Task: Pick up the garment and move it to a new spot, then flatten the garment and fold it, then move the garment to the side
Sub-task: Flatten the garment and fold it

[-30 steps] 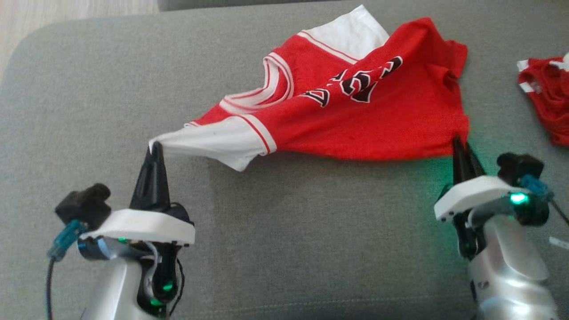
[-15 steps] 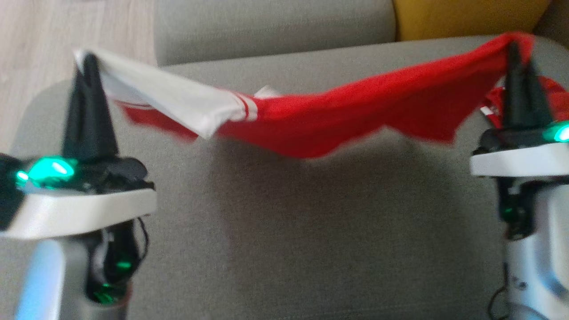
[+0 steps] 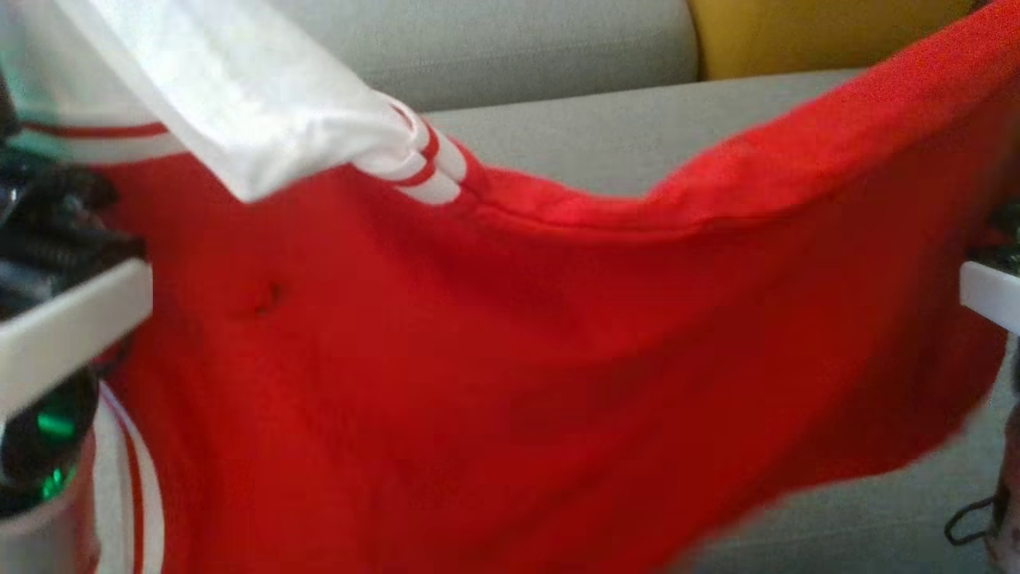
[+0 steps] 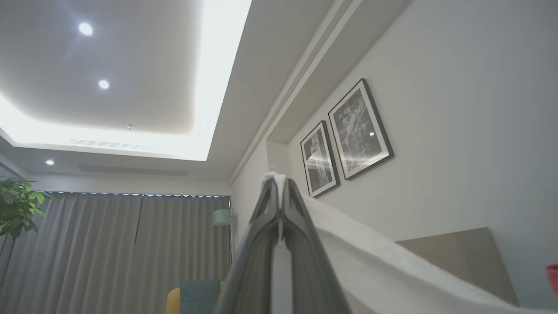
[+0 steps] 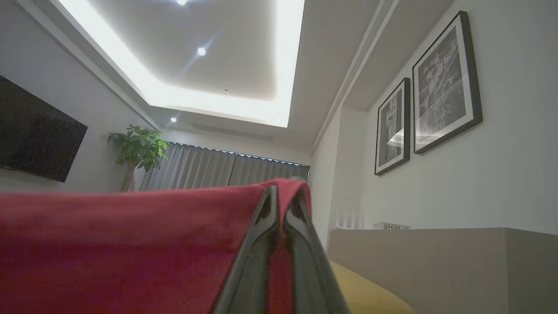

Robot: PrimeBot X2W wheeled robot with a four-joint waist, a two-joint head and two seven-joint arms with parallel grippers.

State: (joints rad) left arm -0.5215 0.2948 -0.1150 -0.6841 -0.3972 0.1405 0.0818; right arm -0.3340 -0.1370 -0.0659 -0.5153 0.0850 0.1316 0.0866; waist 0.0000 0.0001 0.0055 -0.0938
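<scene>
Aloft, red garment (image 3: 518, 383), white sleeve (image 3: 239, 104) in left tool (image 4: 279, 192) pinch, red edge (image 5: 174, 196) in right tool (image 5: 283, 198) pinch

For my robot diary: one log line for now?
shirt: held up, spread; left gripper: shut on shirt; right gripper: shut on shirt

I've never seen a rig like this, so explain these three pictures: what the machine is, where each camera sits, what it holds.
It is a wheeled robot with two arms, each ending in a two-fingered gripper. The mostly red picture comes from its head camera, looking down at a grey sofa with a yellow cushion behind. The other two come from wrist cameras looking along the fingers, here toward the ceiling. A red jersey hangs spread between the grippers: the left gripper is shut on its white sleeve, the right gripper on a red edge.
</scene>
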